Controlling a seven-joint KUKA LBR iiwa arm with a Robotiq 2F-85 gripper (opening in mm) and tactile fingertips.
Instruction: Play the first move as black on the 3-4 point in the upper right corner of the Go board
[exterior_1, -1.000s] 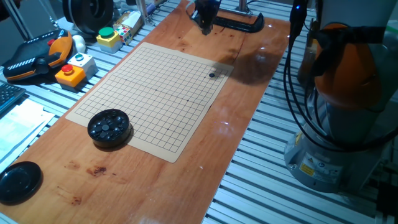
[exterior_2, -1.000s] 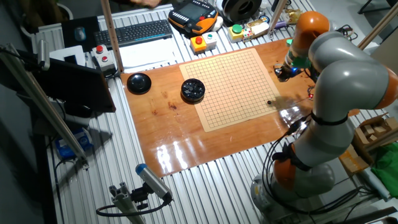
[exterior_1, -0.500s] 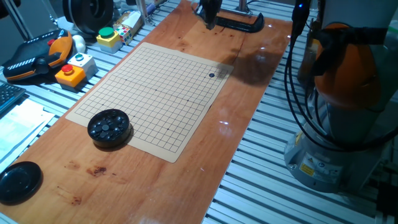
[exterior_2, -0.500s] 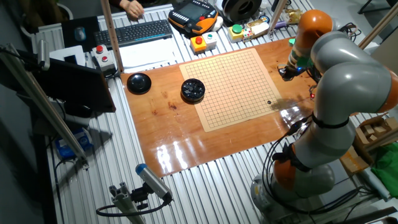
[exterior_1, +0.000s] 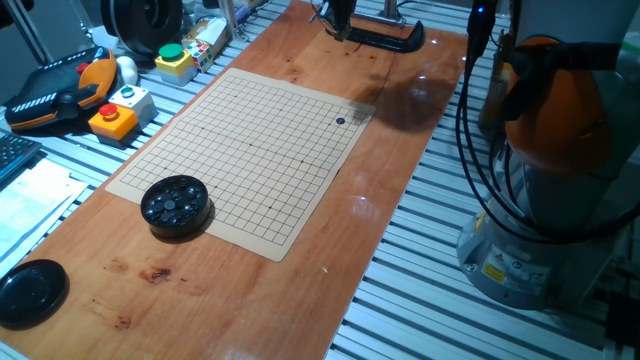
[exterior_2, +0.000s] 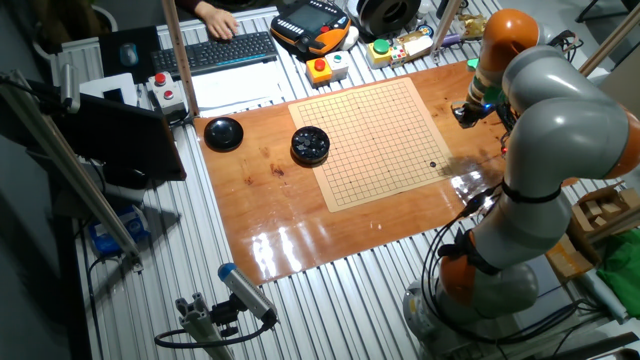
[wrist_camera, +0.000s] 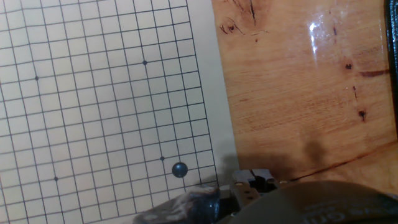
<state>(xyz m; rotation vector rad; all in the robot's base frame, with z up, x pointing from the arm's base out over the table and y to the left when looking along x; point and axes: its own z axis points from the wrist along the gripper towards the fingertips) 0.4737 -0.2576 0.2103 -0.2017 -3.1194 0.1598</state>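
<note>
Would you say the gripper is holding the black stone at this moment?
No, the black stone lies alone on the Go board, with the gripper well away beyond the board's edge.

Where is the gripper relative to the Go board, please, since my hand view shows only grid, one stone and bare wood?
Observer: The gripper hangs off the Go board, above the wooden tabletop, beyond the edge nearest the black stone.
Operator: Thank you. Are any other stones on the grid?
Observer: No, both fixed views show only that one stone on the lines.
Operator: And where are the spare stones kept?
Observer: In the black bowl at the board edge opposite the stone; its lid lies apart on the wood.
</note>
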